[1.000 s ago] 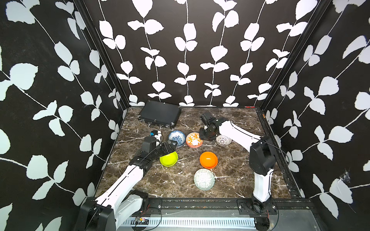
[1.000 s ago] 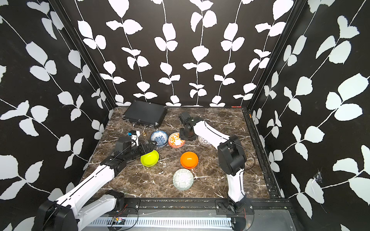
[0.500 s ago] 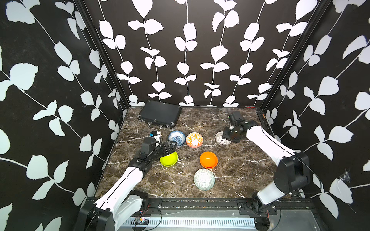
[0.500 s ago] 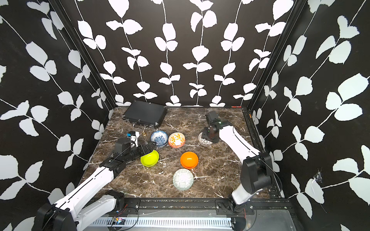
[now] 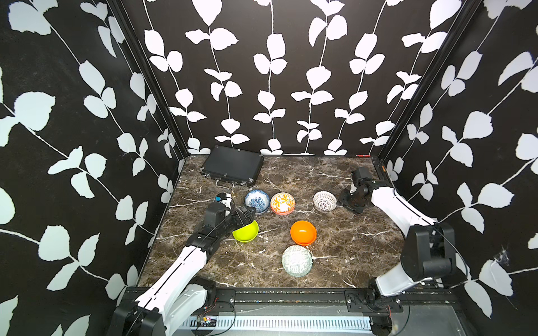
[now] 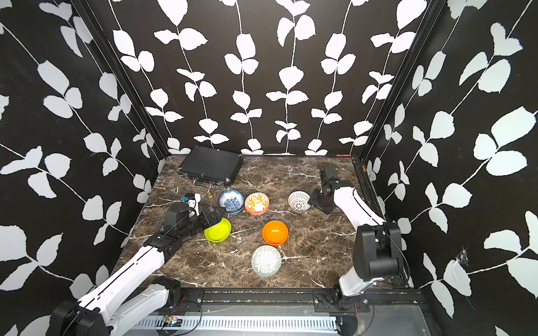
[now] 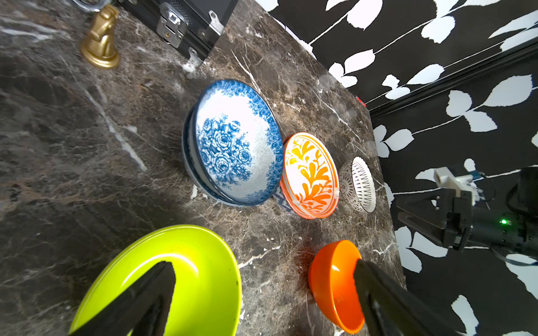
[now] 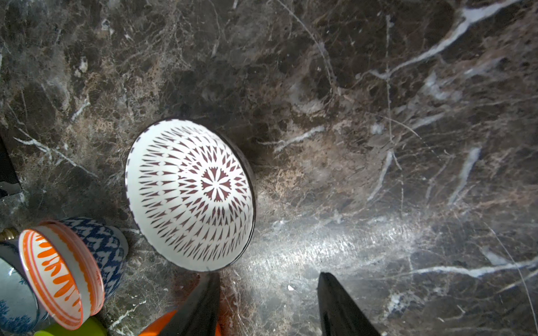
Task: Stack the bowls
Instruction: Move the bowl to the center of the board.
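- while the left gripper [image 5: 247, 215] stood wide apart over the lime bowl [image 5: 246, 232] on the table [image 5: 349, 247], pinching its near rim squarely looked the soundest move.
- right gripper [image 8: 268, 275] gaped empty beside the white lattice bowl [image 8: 189, 195].

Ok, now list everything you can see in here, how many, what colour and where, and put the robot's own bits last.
black case: one, black, back left corner of the table
chess knight: one, gold, just in front of the case
floral bowls: two nested, blue-white, back row, left end
patterned bowls: nested stack, at least two, orange-white, right beside the floral bowls
lattice bowl: one, white, back row, right end
lime bowl: one, lime, middle left
orange bowl: one, orange, middle
pale green bowl: one, patterned, nearest the front
table: one, brown marble
left gripper: open, black, over the lime bowl
right gripper: open, black, beside the lattice bowl, holding nothing
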You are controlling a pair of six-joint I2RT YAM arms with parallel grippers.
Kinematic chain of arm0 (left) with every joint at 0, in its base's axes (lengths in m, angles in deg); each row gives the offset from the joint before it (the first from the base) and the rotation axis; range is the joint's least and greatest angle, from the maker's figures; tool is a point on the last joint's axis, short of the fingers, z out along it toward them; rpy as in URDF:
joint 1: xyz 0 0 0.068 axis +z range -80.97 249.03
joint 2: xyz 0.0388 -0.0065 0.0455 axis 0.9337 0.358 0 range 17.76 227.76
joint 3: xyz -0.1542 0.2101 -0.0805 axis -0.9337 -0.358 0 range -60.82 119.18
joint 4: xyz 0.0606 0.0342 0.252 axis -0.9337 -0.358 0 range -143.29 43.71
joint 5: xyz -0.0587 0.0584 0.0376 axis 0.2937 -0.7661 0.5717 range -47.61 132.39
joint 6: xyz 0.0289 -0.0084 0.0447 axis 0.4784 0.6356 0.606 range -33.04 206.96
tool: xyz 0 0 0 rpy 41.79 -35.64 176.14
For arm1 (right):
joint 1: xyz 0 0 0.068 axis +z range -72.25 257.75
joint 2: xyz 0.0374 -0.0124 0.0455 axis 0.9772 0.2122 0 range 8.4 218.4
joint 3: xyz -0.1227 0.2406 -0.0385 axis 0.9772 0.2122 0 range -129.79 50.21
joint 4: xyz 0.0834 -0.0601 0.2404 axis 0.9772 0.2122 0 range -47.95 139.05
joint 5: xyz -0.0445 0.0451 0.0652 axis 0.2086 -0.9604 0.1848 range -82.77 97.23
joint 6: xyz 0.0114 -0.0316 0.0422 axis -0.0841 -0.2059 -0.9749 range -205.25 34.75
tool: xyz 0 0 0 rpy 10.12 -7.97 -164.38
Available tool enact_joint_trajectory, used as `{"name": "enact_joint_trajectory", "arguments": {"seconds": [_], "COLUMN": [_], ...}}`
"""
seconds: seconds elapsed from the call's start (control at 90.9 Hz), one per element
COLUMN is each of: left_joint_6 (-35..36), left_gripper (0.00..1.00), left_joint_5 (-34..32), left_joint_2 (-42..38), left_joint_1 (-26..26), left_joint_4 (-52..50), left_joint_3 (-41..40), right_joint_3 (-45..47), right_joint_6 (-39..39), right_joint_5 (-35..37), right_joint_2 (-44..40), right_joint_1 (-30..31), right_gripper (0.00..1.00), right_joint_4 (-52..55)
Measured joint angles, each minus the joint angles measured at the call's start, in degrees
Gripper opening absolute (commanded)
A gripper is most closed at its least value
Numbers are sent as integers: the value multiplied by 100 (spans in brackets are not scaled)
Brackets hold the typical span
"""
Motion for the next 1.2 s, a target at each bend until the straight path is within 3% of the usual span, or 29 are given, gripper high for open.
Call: {"name": "enact_joint_trajectory", "arguments": {"seconds": [0.297, 0.759, 1.1, 1.199], "left_joint_6": [-63, -59, -59, -59], "left_gripper": [99, 99, 99, 99], "left_joint_5": [-101, -140, -140, -140], "left_joint_2": [39, 177, 221, 221], "left_joint_1": [2, 2, 7, 7], "left_joint_4": [2, 2, 2, 2], "left_joint_3": [-9, -9, -9, -9], "right_joint_3": [-306, -382, -472, -490], "right_joint_6": [195, 232, 302, 313], "right_joint_5": [-127, -256, -260, -258], "right_joint_2": [708, 1054, 1215, 1220], "right_joint_1": [-11, -11, 188, 258], "right_gripper": [51, 27, 1, 0], "right_joint_4": [-140, -402, -446, -448]}}
